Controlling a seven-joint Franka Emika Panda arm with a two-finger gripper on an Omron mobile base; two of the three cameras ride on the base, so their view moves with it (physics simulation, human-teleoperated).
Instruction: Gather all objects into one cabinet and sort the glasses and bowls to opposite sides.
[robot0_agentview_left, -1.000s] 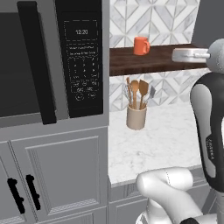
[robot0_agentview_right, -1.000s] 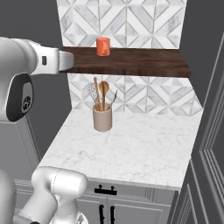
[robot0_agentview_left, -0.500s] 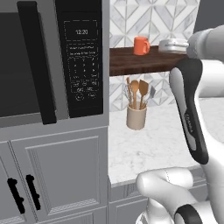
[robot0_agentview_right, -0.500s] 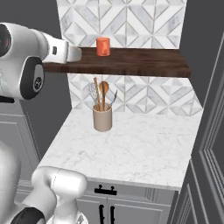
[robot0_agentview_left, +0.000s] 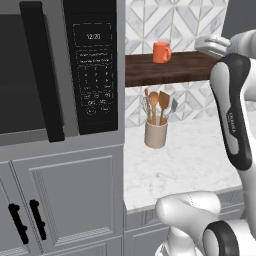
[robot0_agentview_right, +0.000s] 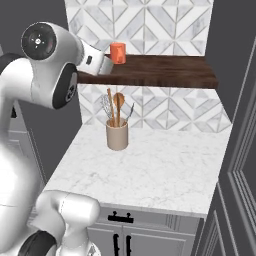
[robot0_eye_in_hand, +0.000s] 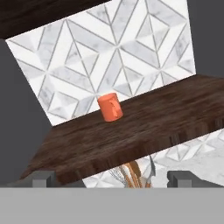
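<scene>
- Orange mug (robot0_agentview_left: 161, 52) upright on dark wooden shelf (robot0_agentview_right: 165, 71), toward its left end, close to the tiled wall (robot0_agentview_right: 150, 22).
- Gripper (robot0_eye_in_hand: 112, 178) level with the shelf's near edge, well apart from the mug, fingers (robot0_eye_in_hand: 42, 177) spread wide, holding nothing.
- Beige utensil holder (robot0_agentview_right: 117, 136) with wooden spoons below on marble counter (robot0_agentview_right: 160, 172).
- Microwave (robot0_agentview_left: 60, 65) to the left, above grey base cabinets.

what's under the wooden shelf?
Under the dark wooden shelf a beige utensil holder with wooden spoons stands on the marble counter, against the patterned tile wall. The arm covers the shelf's left end in the right base view.
</scene>
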